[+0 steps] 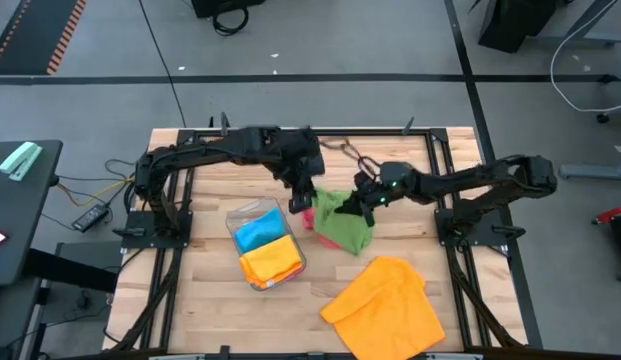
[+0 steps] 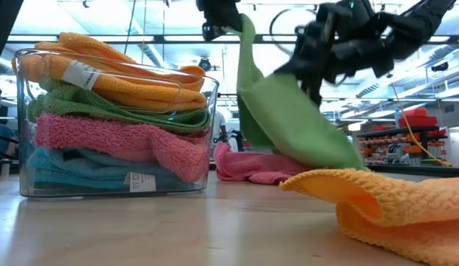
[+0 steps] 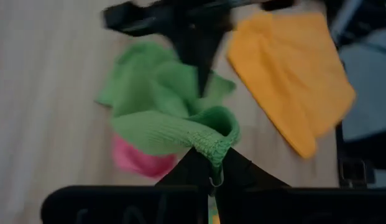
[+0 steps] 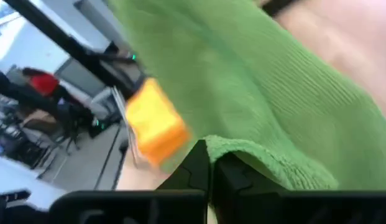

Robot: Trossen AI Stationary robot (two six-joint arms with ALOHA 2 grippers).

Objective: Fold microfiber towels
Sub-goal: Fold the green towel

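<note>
A green microfiber towel (image 1: 342,222) hangs between my two grippers over the middle of the table. My left gripper (image 1: 308,196) is shut on its top end (image 2: 242,29). My right gripper (image 1: 366,206) is shut on an edge lower down. The towel's lower part (image 2: 318,151) reaches down to the table. A pink towel (image 2: 251,167) lies crumpled on the table under and behind it. An orange towel (image 1: 385,305) lies spread near the front right. My left gripper pinches a bunched, folded bit of the green towel's edge (image 3: 214,144) between its two fingers, coming slanting down from above. The towel hangs below the fingers, its top lifted clear. My right gripper pinches the green towel's hemmed edge (image 4: 242,149) between its two fingers (image 4: 196,165), coming nearly level from the table's right. The cloth slopes from the left gripper down past this hold (image 2: 303,96).
A clear plastic tray (image 1: 262,246) stands left of centre, holding folded orange, green, pink and blue towels (image 2: 118,118). The table's metal frame (image 1: 460,235) runs beside the right arm. Bare wood (image 1: 215,300) shows at the front left.
</note>
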